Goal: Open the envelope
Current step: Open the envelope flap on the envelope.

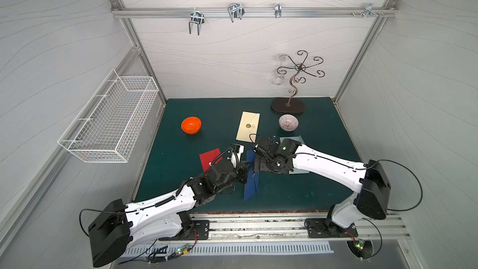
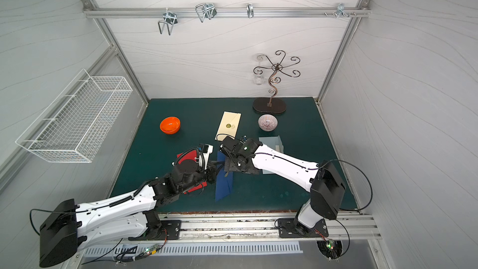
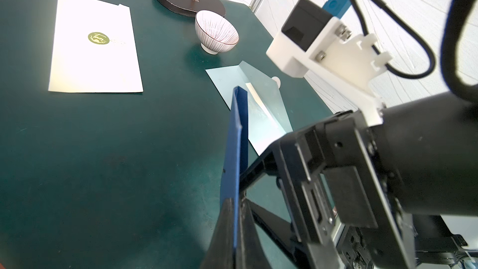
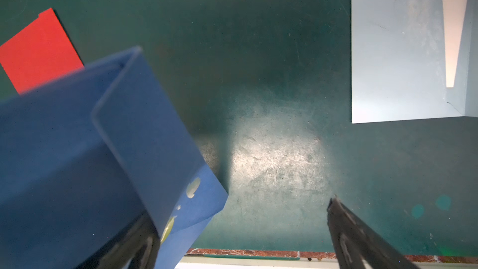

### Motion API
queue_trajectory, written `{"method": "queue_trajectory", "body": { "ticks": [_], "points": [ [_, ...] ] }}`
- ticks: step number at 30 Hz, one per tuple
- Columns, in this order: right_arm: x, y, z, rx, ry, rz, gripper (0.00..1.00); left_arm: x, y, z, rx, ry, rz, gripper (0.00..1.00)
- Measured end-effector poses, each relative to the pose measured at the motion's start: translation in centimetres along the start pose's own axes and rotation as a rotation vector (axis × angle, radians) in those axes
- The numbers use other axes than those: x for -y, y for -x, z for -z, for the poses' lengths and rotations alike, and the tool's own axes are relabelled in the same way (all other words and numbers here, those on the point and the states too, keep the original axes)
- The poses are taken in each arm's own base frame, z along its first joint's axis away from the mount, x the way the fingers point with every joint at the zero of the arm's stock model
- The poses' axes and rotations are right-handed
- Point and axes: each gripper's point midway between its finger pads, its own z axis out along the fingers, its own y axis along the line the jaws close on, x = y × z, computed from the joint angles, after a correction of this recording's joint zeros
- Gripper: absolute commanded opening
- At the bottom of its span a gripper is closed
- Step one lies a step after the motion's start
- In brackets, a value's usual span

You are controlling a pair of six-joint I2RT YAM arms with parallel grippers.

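Above the table [image 1: 310,190], the left gripper [image 1: 244,171] pinches the blue envelope [image 1: 252,187] on edge — at 9 o'clock of the empty, wide-spread right gripper [image 4: 240,218].

A plain dark green table mat [image 1: 297,190]. A navy blue paper envelope [image 1: 252,185], a red paper envelope [image 1: 208,157], a pale blue paper envelope [image 4: 393,47]. A cream paper envelope [image 1: 245,133] bears a green-and-gold round seal [image 1: 248,125]. A glossy orange round bowl [image 1: 191,124]; a white ceramic bowl [image 1: 288,122] striped with fine dark radial lines.

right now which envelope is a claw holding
The dark blue envelope, pinched on edge in the left claw. The cream, red and pale blue ones lie on the mat, in no claw.
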Motion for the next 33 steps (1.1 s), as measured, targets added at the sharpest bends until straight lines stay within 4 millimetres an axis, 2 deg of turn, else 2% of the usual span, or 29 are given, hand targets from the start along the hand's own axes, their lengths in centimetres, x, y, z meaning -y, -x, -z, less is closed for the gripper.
{"method": "queue_trajectory", "body": {
  "ticks": [18, 25, 33],
  "points": [
    [0.2, 0.1, 0.1, 0.006, -0.002, -0.003, 0.99, 0.2, 0.0, 0.0, -0.004, -0.009, -0.009, 0.00],
    [1.4, 0.3, 0.0, 0.014, -0.046, -0.008, 0.99, 0.3, -0.1, 0.0, -0.008, -0.013, -0.012, 0.00],
    [1.8, 0.5, 0.0, 0.022, -0.060, -0.008, 0.99, 0.3, -0.1, 0.0, -0.009, -0.014, -0.013, 0.00]
  ]
}}
